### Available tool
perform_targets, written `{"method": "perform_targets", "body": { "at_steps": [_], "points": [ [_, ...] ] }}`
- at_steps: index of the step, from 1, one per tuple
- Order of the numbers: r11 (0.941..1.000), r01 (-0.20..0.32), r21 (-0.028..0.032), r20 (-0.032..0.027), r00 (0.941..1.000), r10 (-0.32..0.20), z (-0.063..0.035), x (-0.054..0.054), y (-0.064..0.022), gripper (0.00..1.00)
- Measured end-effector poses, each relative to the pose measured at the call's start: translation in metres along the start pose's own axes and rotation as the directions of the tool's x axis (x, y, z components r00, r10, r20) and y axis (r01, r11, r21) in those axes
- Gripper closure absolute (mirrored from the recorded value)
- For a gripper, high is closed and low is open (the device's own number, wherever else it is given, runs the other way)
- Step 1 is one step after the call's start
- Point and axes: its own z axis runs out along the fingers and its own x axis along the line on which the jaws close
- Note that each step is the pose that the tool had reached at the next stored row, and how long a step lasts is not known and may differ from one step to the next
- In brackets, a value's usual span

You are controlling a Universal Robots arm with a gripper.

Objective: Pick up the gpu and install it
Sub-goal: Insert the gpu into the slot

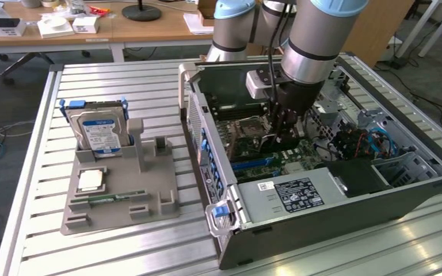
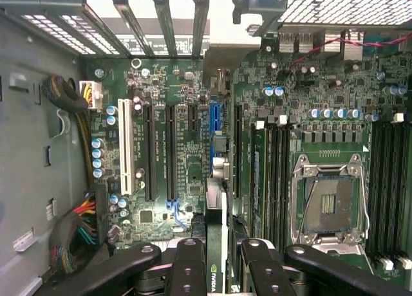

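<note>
So the table (image 1: 129, 253) has the case (image 1: 344, 213) lying on its side with the panel off. I'd guess that's so the motherboard (image 2: 161, 77) faces straight up and the arm (image 1: 317, 34) can just come down from above, which is exactly how it's reaching in here. At the exterior view's left there's a grey tray (image 1: 106, 215) with the hard drive (image 1: 98, 131) standing upright in a holder, probably so parts can be grabbed by their edges. Down inside the case, the gripper (image 1: 285, 129) is closed on the gpu (image 2: 214, 270). In the wrist view you can see a black finger (image 2: 188, 270) on each side of the card, which shows edge-on between them with the little logo facing the camera. It's held on edge like that presumably so the connector side points at the board. The card lines up pretty much along the blue slot (image 2: 214, 116), just above it or right at it. I honestly can't tell whether it's touching the slot or seated at all, since the card itself hides the contact.
</note>
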Motion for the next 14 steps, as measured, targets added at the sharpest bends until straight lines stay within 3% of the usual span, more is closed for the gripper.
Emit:
{"method": "perform_targets", "body": {
  "at_steps": [9, 14],
  "points": [
    [1.0, 0.0, 0.0, 0.0, 1.0, 0.0, 0.0, 0.0001, 0.0014, 0.74],
    [1.0, -0.001, 0.0, -0.0001, 1.0, 0.001, 0.0001, 0.0003, 0.0076, 0.74]
  ]
}}
